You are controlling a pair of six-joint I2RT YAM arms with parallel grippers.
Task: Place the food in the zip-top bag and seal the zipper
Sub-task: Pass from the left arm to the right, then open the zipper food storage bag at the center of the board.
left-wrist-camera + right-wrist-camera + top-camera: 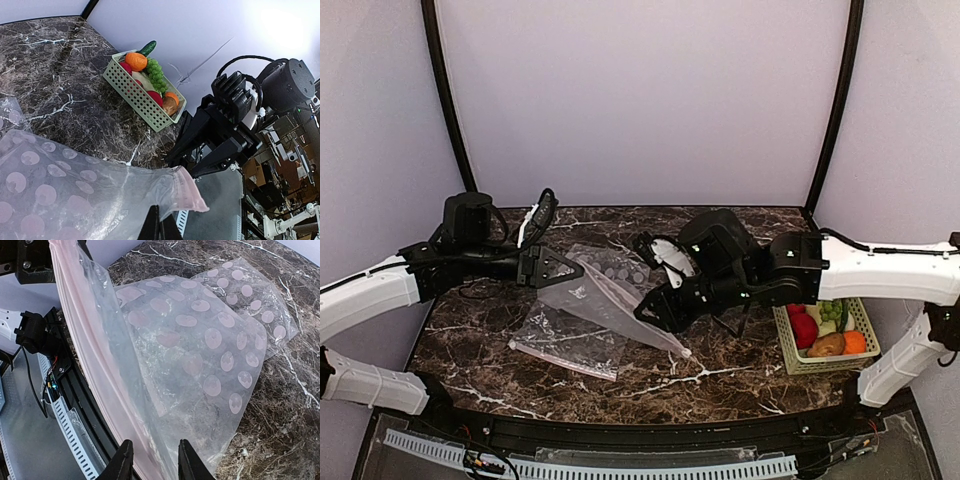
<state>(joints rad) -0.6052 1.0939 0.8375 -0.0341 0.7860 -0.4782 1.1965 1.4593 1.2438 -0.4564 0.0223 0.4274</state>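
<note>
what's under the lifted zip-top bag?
A second dotted bag lies flat on the table beneath the zip-top bag. Part of it is covered by the lifted plastic.

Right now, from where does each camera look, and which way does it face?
Top external: above and behind the arms, looking down at the table; left arm and right arm show.
Left wrist: faces across the zip-top bag toward the basket; the right arm shows.
Right wrist: looks down along the zipper; the right gripper shows.
Shared: both wrist views see the bag.

robot lab booth: plain backdrop walls (640, 100), marble tabletop (720, 375).
</note>
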